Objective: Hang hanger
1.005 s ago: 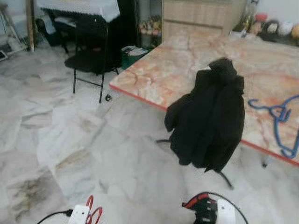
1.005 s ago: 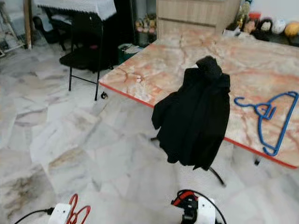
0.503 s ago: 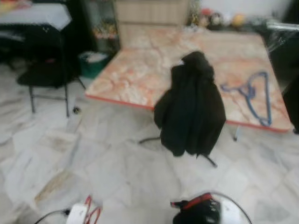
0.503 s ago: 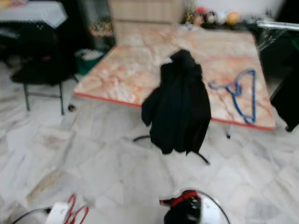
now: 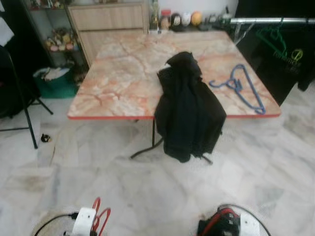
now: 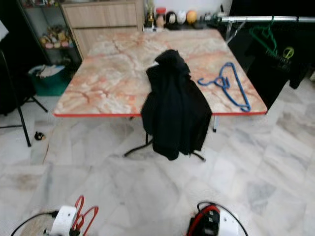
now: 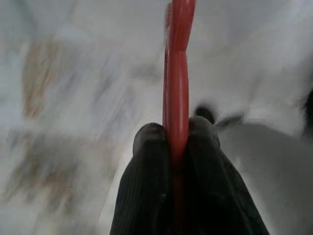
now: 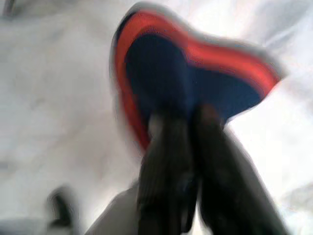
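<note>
The left end effector is pinched tight on a red hanger, held low over the pale marble floor. The right end effector is closed on a red-rimmed dark object, too blurred to identify. Ahead, a black jacket drapes over the near edge of the marble tabletop, a blue hanger lies flat just beside it, and a clothes rail stands beyond the tabletop's right corner.

A black jacket is draped over the marble counter; a blue hanger lies beside it.
</note>
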`<state>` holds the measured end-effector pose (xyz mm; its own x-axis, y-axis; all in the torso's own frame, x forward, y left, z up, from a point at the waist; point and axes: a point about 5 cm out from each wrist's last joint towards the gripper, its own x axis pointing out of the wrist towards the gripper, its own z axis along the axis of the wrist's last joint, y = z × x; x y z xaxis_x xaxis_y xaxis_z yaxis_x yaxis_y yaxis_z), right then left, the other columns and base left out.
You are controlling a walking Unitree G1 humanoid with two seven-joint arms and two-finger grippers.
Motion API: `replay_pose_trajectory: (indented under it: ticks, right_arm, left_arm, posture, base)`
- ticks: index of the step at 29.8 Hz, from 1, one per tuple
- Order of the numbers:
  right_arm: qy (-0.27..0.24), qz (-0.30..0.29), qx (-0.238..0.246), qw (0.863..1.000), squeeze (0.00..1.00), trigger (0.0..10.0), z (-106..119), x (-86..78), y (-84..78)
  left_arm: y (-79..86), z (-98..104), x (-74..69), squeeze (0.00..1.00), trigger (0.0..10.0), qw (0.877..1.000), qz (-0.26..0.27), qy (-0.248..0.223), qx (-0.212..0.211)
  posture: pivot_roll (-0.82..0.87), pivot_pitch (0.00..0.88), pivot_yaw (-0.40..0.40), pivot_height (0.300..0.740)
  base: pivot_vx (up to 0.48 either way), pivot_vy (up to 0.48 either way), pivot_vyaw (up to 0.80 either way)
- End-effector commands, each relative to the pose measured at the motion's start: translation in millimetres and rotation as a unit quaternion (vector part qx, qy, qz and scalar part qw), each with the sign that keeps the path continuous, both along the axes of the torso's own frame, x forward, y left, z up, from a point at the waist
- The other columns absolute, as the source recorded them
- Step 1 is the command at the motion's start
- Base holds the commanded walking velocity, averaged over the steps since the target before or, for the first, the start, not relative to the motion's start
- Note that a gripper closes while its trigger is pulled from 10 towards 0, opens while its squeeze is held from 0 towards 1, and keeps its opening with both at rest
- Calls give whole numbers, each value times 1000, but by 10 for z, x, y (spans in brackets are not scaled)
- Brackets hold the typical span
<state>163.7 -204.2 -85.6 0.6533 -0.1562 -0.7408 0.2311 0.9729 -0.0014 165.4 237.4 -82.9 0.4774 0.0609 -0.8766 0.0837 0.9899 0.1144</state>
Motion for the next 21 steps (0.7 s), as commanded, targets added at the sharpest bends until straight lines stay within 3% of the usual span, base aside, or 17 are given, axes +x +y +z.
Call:
replay_pose_trajectory:
  ticks: [1, 21]
  right_arm:
    - [-9, -5, -6, 1000, 0, 10000, 17, 3, -51]
    - [-15, -3, -12, 1000, 0, 10000, 36, 31, -74]
  left_arm:
    - [-10, -22, -42, 0, 10000, 1000, -5, 12, 1]
    - [-13, -25, -46, 0, 10000, 1000, -4, 13, 0]
  posture:
    - [-32, 0, 68, 740]
    - [-34, 0, 67, 740]
  base:
    - [0, 341, 0]
    - [0, 338, 0]
